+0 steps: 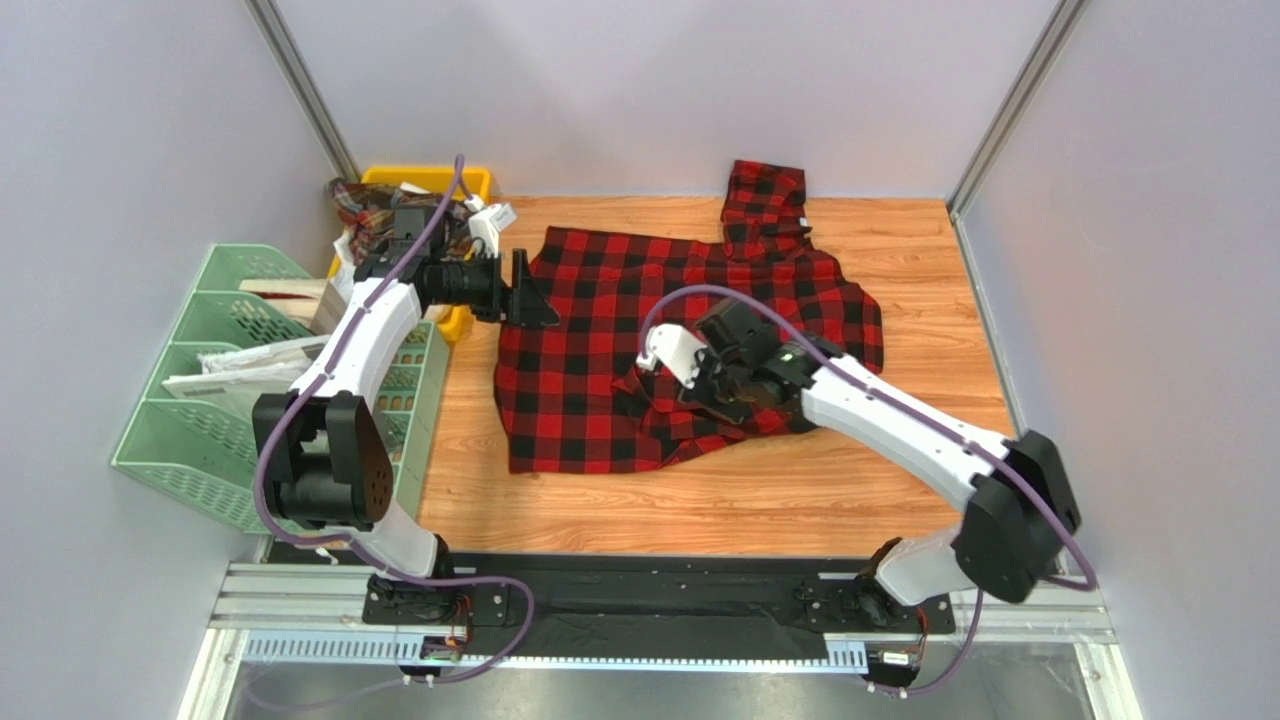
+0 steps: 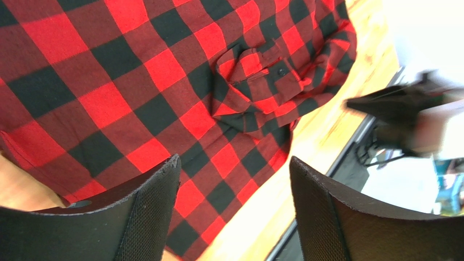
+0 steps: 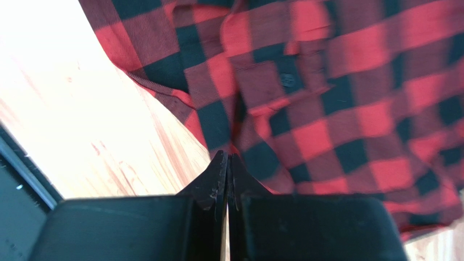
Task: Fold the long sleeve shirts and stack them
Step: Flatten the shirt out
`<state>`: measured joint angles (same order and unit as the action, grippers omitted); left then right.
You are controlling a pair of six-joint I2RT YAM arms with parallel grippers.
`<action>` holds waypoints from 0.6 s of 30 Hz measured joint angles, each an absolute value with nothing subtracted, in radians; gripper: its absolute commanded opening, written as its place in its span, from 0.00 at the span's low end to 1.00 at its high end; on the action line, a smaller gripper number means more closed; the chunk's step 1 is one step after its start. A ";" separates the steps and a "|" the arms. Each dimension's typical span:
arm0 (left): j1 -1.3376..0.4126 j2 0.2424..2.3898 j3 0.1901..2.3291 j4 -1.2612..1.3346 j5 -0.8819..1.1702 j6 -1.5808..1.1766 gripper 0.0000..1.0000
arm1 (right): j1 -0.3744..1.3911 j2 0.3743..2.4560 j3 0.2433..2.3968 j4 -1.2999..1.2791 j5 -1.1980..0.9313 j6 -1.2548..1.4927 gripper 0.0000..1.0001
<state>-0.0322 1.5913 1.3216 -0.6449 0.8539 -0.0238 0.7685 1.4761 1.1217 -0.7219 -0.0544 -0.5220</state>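
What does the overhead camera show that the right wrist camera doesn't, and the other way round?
Only the overhead view: the whole shirt spread out, both arms, the left gripper at its left edge, a green rack and a yellow bin beside the table. Only the right wrist view: the right gripper pressed shut, and a small dark button on the fabric. Both: the red-and-black plaid shirt lying on the wooden table.

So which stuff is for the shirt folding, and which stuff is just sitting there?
For the job: red-and-black shirt, left gripper, right gripper.
Just lying about: green paper rack, yellow bin, both beside the table's left edge.
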 measured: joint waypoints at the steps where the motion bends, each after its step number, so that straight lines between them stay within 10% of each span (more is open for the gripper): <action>1: -0.032 1.591 1.322 -0.646 0.855 -0.007 0.87 | 0.756 1.439 1.130 -0.734 -0.065 -0.525 0.24; 2: -0.032 1.591 1.322 -0.650 0.855 0.014 0.89 | 0.743 1.409 1.139 -0.744 -0.076 -0.529 0.48; 5: -0.032 1.588 1.321 -0.654 0.874 0.108 0.99 | 0.719 1.367 1.142 -0.760 -0.092 -0.543 0.56; 18: -0.033 1.383 1.205 -0.486 0.937 0.328 0.99 | 0.726 1.570 1.045 -0.731 -0.106 -0.551 0.33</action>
